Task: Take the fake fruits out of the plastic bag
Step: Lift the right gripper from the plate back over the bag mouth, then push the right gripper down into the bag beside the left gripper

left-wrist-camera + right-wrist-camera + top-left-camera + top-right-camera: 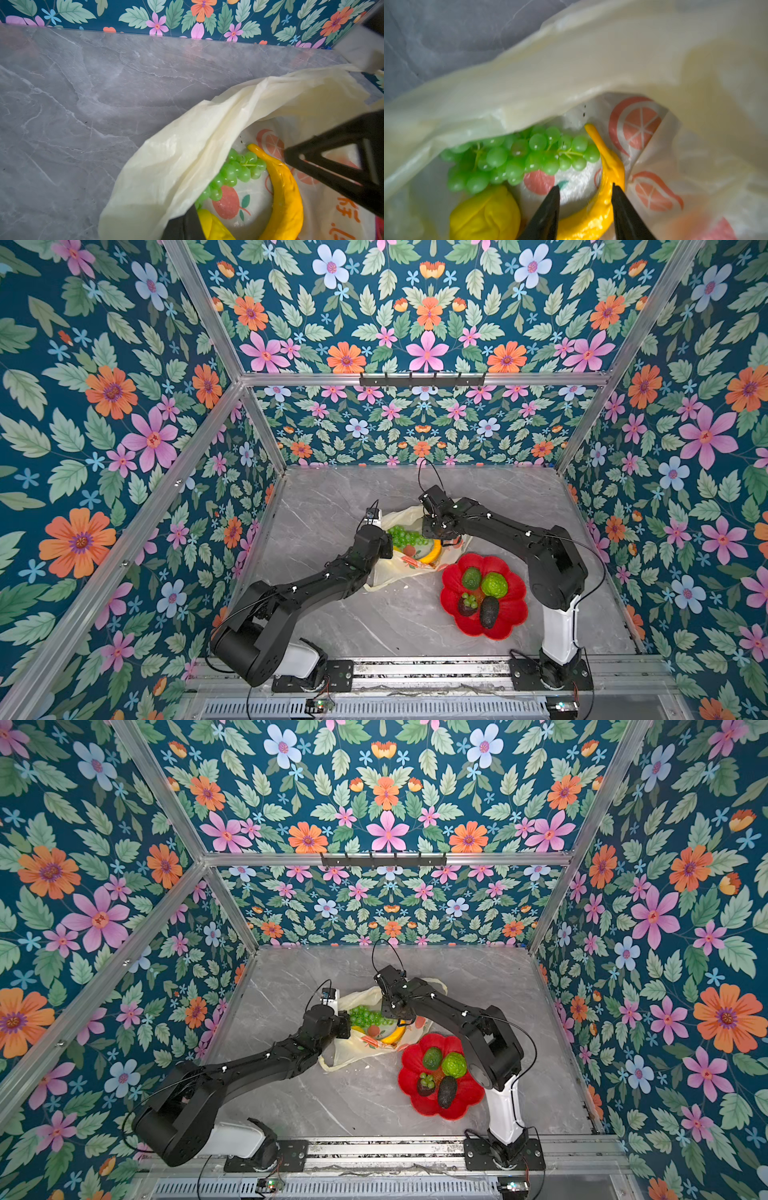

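The right tool (pixel 585 186) stands apart astride the banana (pixel 610 166): close squarely on its middle. The left tool (pixel 184 225), together, seemingly pinches the bag (pixel 207 145) rim open.

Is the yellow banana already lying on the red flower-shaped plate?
No, the banana lies inside the plastic bag, next to the green grape bunch.

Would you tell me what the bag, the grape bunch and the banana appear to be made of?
The plastic bag: thin translucent pale-yellow film, crinkled, with printed orange fruit. The green grape bunch: likely moulded translucent plastic, glossy; each grape carries a highlight. The banana: probably opaque yellow plastic or rubber, shiny with an uneven skin.
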